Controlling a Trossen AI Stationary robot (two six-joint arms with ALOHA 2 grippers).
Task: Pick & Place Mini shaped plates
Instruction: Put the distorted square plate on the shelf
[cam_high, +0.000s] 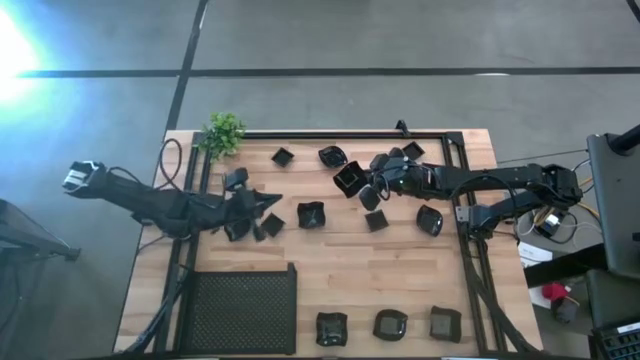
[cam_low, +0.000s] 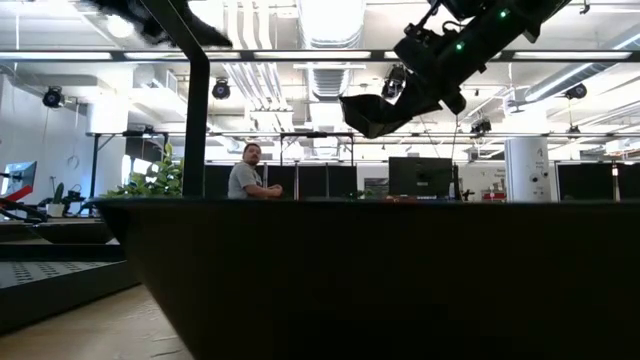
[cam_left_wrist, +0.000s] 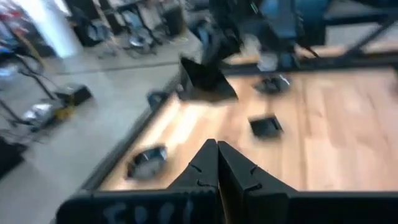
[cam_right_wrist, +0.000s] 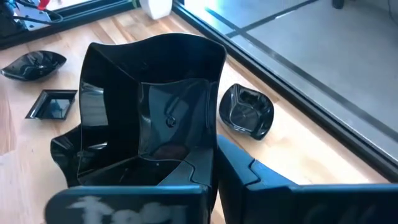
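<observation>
Several small glossy black dishes lie scattered on the wooden table, among them a square one (cam_high: 282, 156), one at mid-table (cam_high: 311, 214) and three along the near edge (cam_high: 390, 324). My right gripper (cam_high: 368, 186) is shut on a square black dish (cam_high: 350, 178), which is lifted well above the table in the low view (cam_low: 372, 112). My left gripper (cam_high: 268, 206) is shut and empty over the left part of the table, near two dishes (cam_high: 272, 226); its closed fingertips show in the left wrist view (cam_left_wrist: 217, 155). My right gripper holds the square dish by one side wall, near a corner (cam_right_wrist: 210, 140). One finger (cam_right_wrist: 180, 171) is inside the dish and the other (cam_right_wrist: 249, 177) is outside. The dish is lifted clear of the table and stands tilted, its hollow facing the wrist camera.
A large black mesh tray (cam_high: 243, 310) lies at the near left. A small green plant (cam_high: 224, 132) stands at the far left corner. A black frame (cam_high: 460, 170) borders the table. A person (cam_low: 245, 172) stands in the room beyond.
</observation>
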